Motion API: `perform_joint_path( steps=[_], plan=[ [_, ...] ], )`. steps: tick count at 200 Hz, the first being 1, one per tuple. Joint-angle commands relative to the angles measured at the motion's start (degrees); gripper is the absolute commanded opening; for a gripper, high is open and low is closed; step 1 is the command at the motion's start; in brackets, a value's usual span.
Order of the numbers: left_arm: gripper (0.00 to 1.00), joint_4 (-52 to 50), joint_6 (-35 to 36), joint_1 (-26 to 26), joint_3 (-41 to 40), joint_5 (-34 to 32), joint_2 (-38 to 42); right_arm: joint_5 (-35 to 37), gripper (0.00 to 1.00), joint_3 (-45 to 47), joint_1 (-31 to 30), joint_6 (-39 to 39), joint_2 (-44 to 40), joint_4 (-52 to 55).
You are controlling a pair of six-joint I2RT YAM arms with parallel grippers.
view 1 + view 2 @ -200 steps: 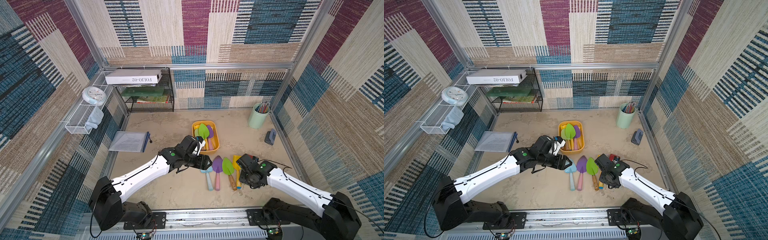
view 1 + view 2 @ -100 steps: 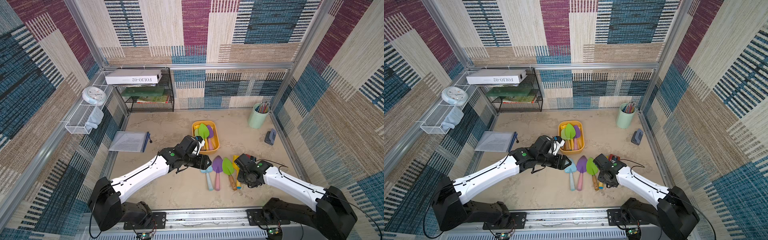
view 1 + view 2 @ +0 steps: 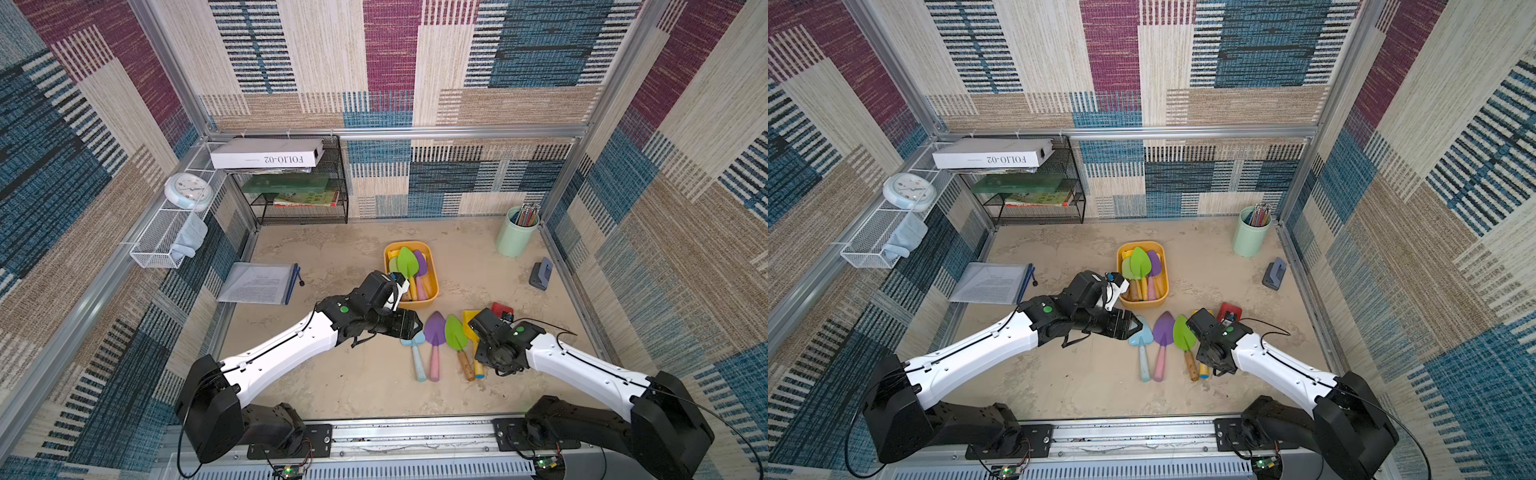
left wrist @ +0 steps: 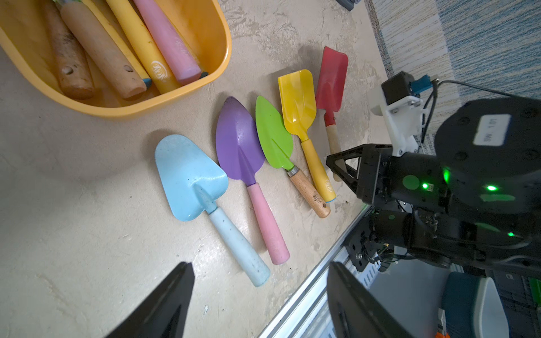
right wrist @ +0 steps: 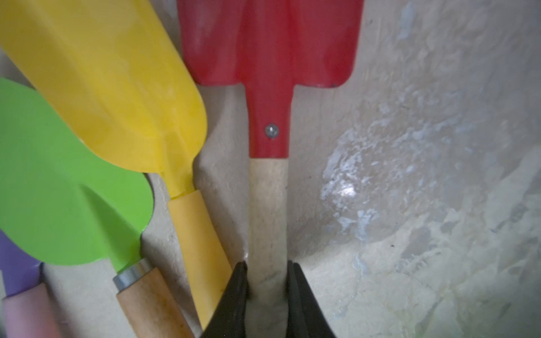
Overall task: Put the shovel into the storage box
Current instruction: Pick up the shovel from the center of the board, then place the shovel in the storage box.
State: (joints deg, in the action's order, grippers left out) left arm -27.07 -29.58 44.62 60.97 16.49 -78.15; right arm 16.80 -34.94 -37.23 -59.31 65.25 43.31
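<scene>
The storage box [image 3: 434, 286] [image 4: 225, 55] is a yellow-orange tub with several shovels lying in it. Just in front of it, a row of shovels lies on the sandy floor: blue [image 4: 190, 175], purple [image 4: 238, 143], green [image 4: 273, 134], yellow [image 4: 297, 99] and red [image 3: 501, 309] [image 5: 269, 44]. My right gripper [image 5: 268, 267] is shut on the red shovel's pale wooden handle, one jaw pressed against each side; the shovel still rests on the floor. Hovering well above the blue shovel, my left gripper [image 4: 259, 264] [image 3: 415, 324] is open and holds nothing.
A mint pencil cup [image 3: 516, 237] stands at the back right, with a grey punch [image 3: 541, 274] by the right wall. A document folder [image 3: 259, 284] lies at the left. At the back left are a black wire shelf [image 3: 299, 187] and a white mesh basket [image 3: 166, 241].
The right gripper's jaws have closed in onto the red shovel's handle, and that wrist has edged slightly left. The left arm has stayed still.
</scene>
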Motion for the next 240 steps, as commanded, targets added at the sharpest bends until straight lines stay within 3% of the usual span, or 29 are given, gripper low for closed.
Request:
perform_joint_path(
  steps=[1,14,34,69,110,139,240],
  plan=[
    [0.76,0.8,-0.1,0.0,-0.1,1.4,-0.2,4.9,0.0,-1.6,0.0,-1.1,-1.9,3.5],
    [0.76,1.7,-0.1,0.0,-0.1,2.1,-0.6,6.0,0.0,-2.9,0.0,0.6,-3.2,4.3],
    [0.76,4.5,-0.2,0.0,-0.4,3.5,-1.1,4.3,0.0,-5.3,0.0,9.6,-5.0,2.3],
    [0.76,10.0,0.2,-0.2,0.2,5.2,-2.2,-5.2,0.0,-9.3,-0.1,22.9,-5.5,-0.7],
    [0.75,14.0,0.1,-1.1,3.1,5.7,-5.3,-14.2,0.0,-13.3,-0.1,32.2,-3.3,-1.4],
    [0.73,15.7,-0.2,-1.4,5.1,5.4,-8.7,-18.3,0.0,-15.0,-0.3,34.7,-1.3,-2.6],
    [0.64,19.6,-1.6,-1.4,8.1,-0.6,-15.3,-20.3,0.0,-19.6,-3.6,35.0,4.1,-4.6]
  ],
)
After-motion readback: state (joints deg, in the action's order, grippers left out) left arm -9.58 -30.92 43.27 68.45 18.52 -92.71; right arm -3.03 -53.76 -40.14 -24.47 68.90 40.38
